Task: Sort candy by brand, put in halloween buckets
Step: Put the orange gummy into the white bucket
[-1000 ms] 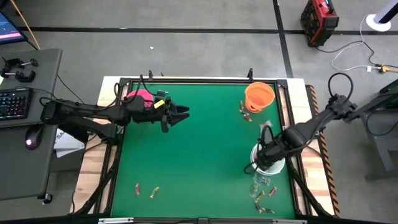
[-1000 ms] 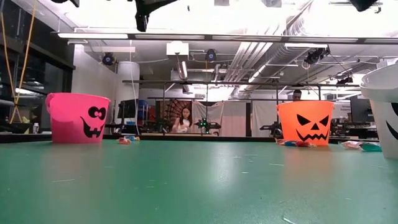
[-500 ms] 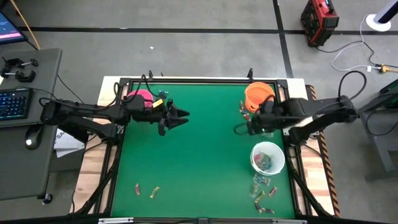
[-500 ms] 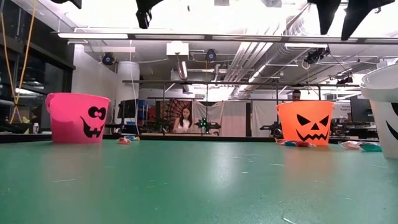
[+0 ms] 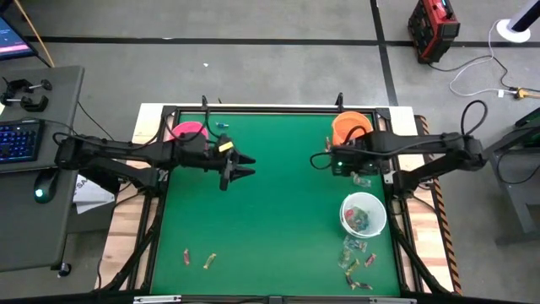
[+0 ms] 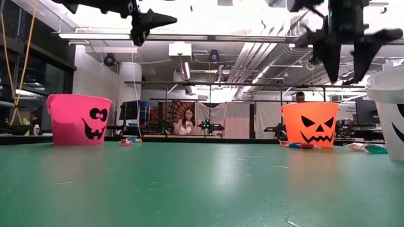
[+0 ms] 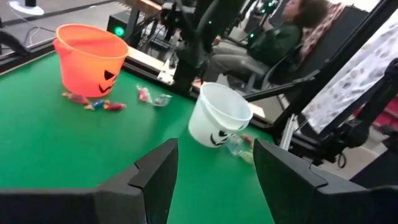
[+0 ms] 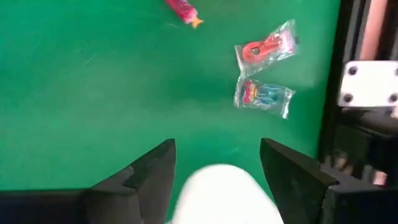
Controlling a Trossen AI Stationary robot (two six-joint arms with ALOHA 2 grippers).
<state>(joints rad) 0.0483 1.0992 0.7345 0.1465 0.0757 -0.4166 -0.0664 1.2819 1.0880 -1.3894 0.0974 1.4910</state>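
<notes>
Here three buckets stand: pink bucket (image 5: 187,131), orange bucket (image 5: 351,129), white bucket (image 5: 364,214).

Glossy plastic buckets: orange (image 7: 92,50), white (image 7: 219,115); matt green table (image 5: 270,211); crinkly clear candy wrappers (image 8: 266,96).

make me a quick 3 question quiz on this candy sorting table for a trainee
1. True or false: the right gripper is holding a candy.
2. Which bucket already has candy inside it? A) the pink bucket B) the orange bucket C) the white bucket
3. Fill in: the two wrapped candies under the right gripper lie on the green ____, not in a bucket.

Key:
1. False; its jaws are open and empty, above the table beside the orange bucket.
2. C; wrappers show inside it in the high view, while the orange one looks empty and the pink one is partly hidden by the left arm.
3. table.
</notes>
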